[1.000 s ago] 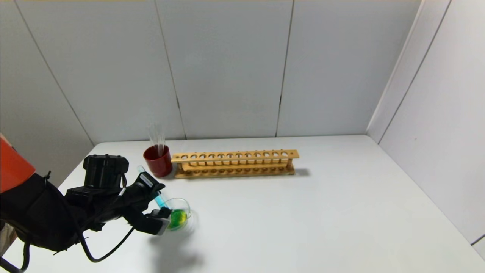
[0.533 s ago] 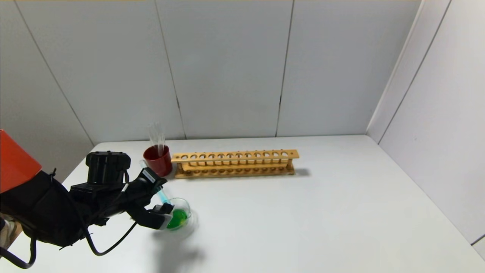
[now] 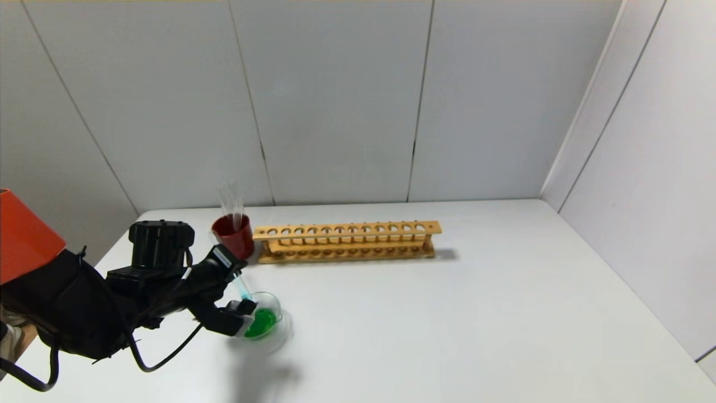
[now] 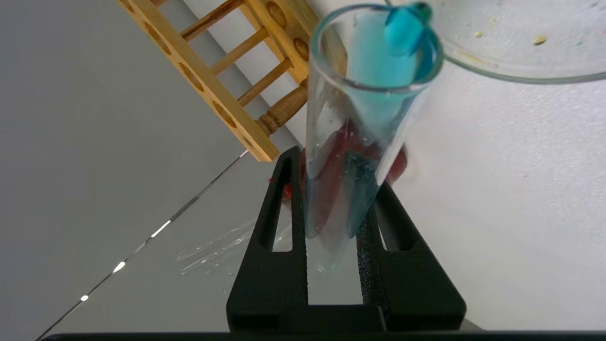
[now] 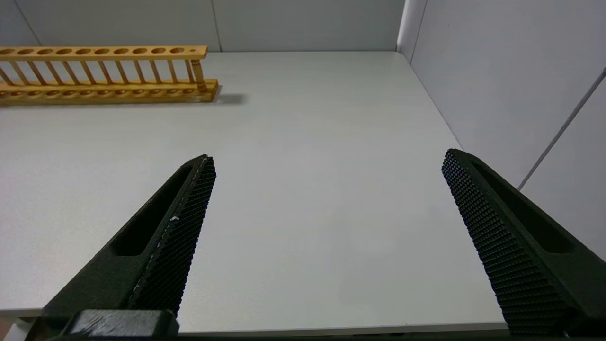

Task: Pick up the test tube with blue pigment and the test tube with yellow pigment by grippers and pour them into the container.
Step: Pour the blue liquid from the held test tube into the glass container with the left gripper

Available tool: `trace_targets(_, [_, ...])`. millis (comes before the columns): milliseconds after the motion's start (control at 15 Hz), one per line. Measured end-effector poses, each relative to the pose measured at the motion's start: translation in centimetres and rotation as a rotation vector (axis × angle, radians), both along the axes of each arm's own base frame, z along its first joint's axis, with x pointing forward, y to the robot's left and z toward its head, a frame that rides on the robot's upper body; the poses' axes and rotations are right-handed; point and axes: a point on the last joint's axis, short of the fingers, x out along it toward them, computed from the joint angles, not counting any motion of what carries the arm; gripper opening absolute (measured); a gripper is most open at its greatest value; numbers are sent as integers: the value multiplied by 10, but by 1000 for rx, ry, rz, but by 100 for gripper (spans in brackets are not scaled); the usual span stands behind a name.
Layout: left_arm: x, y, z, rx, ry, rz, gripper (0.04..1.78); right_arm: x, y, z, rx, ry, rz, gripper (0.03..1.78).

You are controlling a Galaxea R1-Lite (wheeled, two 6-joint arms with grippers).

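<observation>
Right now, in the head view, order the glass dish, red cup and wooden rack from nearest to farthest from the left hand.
1. Container: right at the left hand, beside its tip.
2. Red cup: behind the hand.
3. Wooden rack: beyond the cup, stretching rightward.

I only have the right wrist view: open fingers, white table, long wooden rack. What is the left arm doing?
Observer: The left gripper grips the thin clear glass test tube with blue pigment, tilted mouth-down over the small round clear glass container.
Operator: Anything in the container?
Observer: Yes, green liquid pools in it.
Operator: Tube empty?
Observer: No; blue liquid sits at its mouth in the left wrist view.
</observation>
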Motion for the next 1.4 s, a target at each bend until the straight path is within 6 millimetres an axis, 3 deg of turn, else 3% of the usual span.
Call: trace_targets(1400, [4, -1, 21, 106, -121, -65, 34, 0, 0, 0, 0, 0, 0, 175])
